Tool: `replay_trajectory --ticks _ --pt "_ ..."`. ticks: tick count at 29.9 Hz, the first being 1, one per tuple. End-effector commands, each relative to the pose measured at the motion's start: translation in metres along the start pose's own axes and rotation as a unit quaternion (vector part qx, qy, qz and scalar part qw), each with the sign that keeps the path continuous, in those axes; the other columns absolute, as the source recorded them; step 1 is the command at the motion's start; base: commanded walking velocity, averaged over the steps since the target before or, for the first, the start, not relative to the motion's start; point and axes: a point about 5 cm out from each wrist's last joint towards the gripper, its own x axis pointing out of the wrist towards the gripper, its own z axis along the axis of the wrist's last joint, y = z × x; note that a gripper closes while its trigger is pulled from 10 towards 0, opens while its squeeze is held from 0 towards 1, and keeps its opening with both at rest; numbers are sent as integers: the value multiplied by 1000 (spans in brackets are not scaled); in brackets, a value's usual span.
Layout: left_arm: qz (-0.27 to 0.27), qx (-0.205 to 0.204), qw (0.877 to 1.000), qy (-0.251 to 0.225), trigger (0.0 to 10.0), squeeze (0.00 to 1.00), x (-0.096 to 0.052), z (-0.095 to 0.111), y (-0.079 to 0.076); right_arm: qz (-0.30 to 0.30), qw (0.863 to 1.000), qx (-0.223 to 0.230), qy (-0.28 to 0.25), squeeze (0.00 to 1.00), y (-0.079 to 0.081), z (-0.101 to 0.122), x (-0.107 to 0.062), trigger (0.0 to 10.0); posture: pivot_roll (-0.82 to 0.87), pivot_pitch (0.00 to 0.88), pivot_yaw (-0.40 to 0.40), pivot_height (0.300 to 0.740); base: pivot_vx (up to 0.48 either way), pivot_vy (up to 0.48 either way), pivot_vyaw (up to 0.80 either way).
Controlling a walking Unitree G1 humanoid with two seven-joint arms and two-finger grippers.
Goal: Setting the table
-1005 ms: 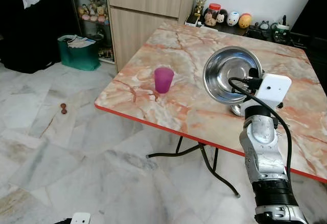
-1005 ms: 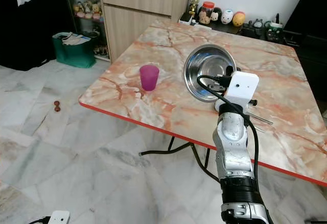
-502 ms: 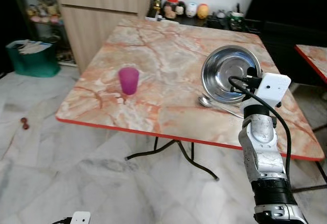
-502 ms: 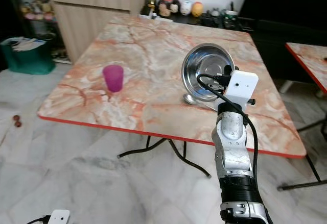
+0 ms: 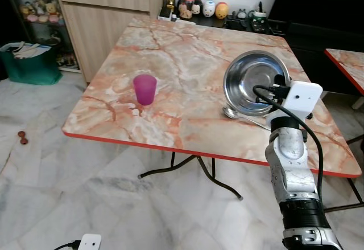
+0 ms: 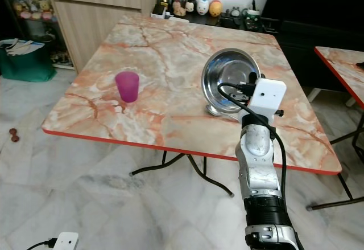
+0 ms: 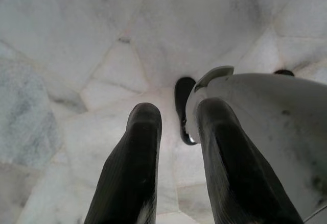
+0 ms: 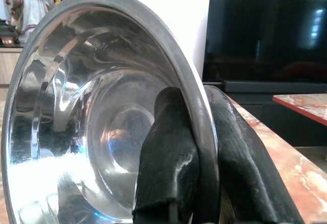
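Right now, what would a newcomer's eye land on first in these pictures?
The steel bowl, tilted on edge above the marble table, its rim pinched by the right tool. Next, the purple cup standing alone near the table's left front. A spoon lies on the table just below the bowl.

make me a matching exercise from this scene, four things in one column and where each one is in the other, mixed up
Things:
1. purple plastic cup
2. round steel bowl
3. metal spoon
4. green bag

Places:
A. on the floor beside the wooden cabinet
B. clamped by its rim in the right gripper
C. standing upright on the marble table
D. lying on the table under the raised bowl

Pairs: 1-C, 2-B, 3-D, 4-A
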Motion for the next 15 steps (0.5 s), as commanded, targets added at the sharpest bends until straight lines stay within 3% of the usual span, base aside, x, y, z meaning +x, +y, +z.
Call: replay_trajectory --ticks 1,7,10,15 --pt "-7 4 1000 3 10000 0 1 -1 -6 -17 1000 -2 -14 0 -9 6 3 10000 185 0 -125 707 0 -371 0" --pt "-5 1 1000 3 10000 0 1 -1 -5 -18 1000 3 -5 0 -9 4 4 10000 185 0 -124 707 0 -368 0" --pt "-5 1 1000 2 10000 0 1 -1 -5 -18 1000 2 -1 0 -8 3 4 10000 185 0 -122 707 0 -355 -715" --pt "-5 3 1000 2 10000 0 1 0 -5 -17 1000 0 -6 0 -7 3 4 10000 184 0 -120 707 0 -313 0"
